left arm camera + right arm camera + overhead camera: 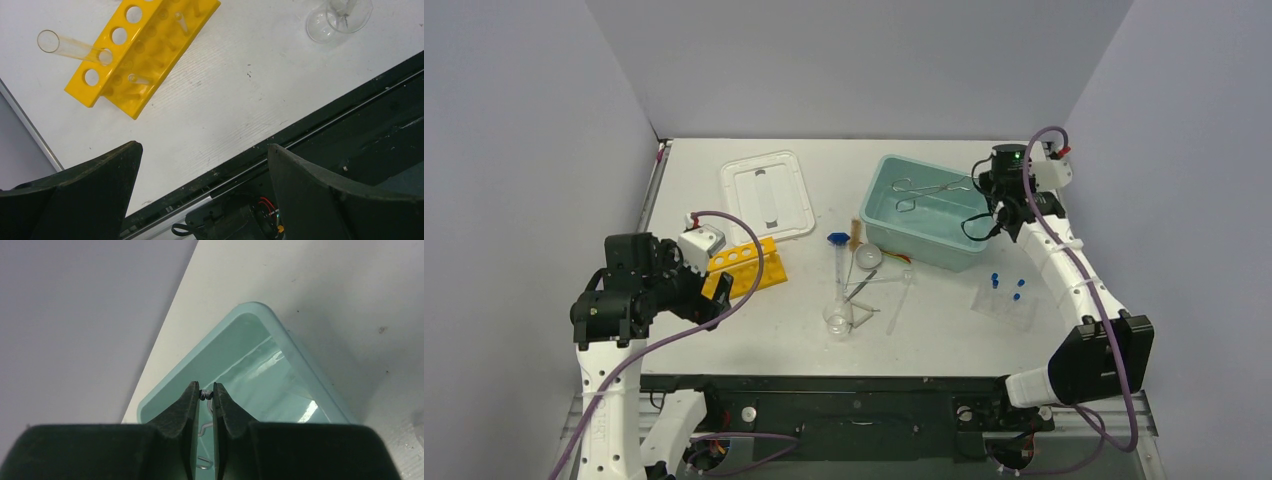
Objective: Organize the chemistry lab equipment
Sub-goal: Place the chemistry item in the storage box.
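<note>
A white table (764, 335) is boxed in by pale grey walls (854, 60) on three sides, with a black frame (844, 385) running along its near edge. A teal rectangular tub (924, 228) sits upright toward the table's far right. A white rectangular lid (767, 195) lies flat well apart from it, toward the far left

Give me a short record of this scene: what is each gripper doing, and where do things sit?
Left gripper: open, empty, above the table near the yellow rack
Right gripper: shut on the metal tongs, over the teal tub
Rack: a few clear tubes in it
On the table: blue-capped vials, white lid
</note>
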